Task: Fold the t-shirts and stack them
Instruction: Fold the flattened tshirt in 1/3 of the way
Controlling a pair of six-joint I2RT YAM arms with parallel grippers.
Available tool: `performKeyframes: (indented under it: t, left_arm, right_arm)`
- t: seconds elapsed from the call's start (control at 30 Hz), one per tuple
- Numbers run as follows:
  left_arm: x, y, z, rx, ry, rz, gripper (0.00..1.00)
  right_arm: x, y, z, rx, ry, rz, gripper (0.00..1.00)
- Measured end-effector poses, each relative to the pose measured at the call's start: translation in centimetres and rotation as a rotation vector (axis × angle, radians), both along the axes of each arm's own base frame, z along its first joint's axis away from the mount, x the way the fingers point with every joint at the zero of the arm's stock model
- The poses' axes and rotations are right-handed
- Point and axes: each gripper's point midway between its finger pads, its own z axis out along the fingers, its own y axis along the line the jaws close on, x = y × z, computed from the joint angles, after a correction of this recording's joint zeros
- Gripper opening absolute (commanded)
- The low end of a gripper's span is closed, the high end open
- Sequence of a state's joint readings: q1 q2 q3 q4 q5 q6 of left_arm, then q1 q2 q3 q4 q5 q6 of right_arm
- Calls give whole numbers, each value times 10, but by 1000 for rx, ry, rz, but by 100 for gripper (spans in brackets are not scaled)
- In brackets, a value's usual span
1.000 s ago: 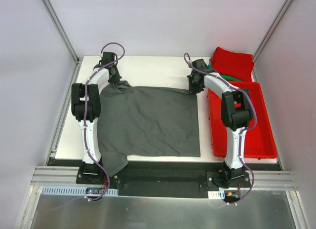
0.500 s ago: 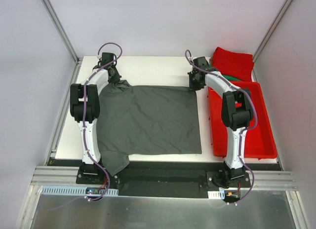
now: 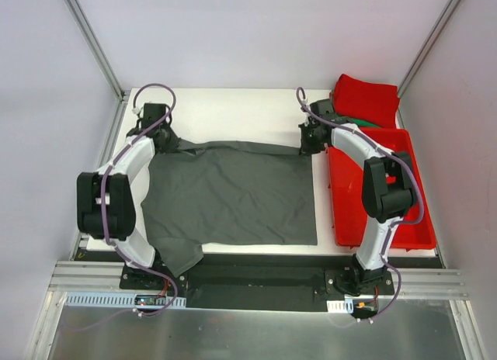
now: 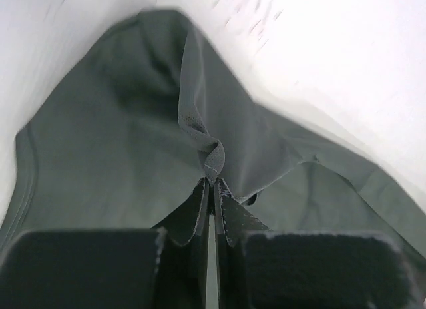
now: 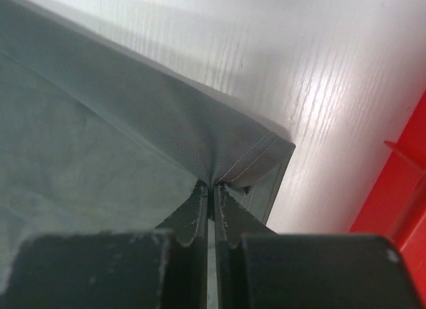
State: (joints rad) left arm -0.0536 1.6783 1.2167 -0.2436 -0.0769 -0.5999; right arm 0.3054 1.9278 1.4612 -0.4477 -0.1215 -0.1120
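All across the bench [image 3: 233, 108] the charcoal t-shirt [image 3: 233, 197] lies flat, its far edge lifted and slack — the left end effector [image 3: 163, 141] has swung outward, the right end effector [image 3: 308, 147] sits opposite, each pinching a corner. Already folding, I'd judge.

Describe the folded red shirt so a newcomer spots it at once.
Find the red plastic tray along the right edge of the table. Just beyond its far end lies the red t-shirt: soft folded cloth with a teal t-shirt peeking from beneath, not rigid plastic.

Lab test cell, white panel walls [image 3: 256, 34], aluminium frame rails [image 3: 92, 42], white table [image 3: 233, 112]
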Motion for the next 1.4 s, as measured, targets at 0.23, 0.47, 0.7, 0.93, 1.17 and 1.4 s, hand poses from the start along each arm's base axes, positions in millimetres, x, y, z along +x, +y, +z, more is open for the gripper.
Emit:
performKeyframes:
  t: [0.23, 0.47, 0.7, 0.93, 1.17, 1.4]
  left_arm:
    - [-62, 1, -14, -21, 42, 41, 0]
    - [-101, 5, -8, -33, -1, 87, 0]
    - [-130, 10, -17, -34, 29, 128, 0]
    - [-151, 11, -31, -42, 93, 149, 0]
    - [-164, 11, -22, -50, 89, 159, 0]
    - [-179, 13, -27, -46, 122, 165, 0]
  right_arm:
    - [-19, 0, 14, 16, -10, 16, 0]
    - [-33, -5, 22, 8, -13, 21, 0]
    - [-43, -9, 19, -10, 11, 39, 0]
    - [-54, -14, 14, -33, 49, 47, 0]
    - [-65, -19, 15, -49, 72, 52, 0]
    - [-78, -25, 13, -61, 92, 53, 2]
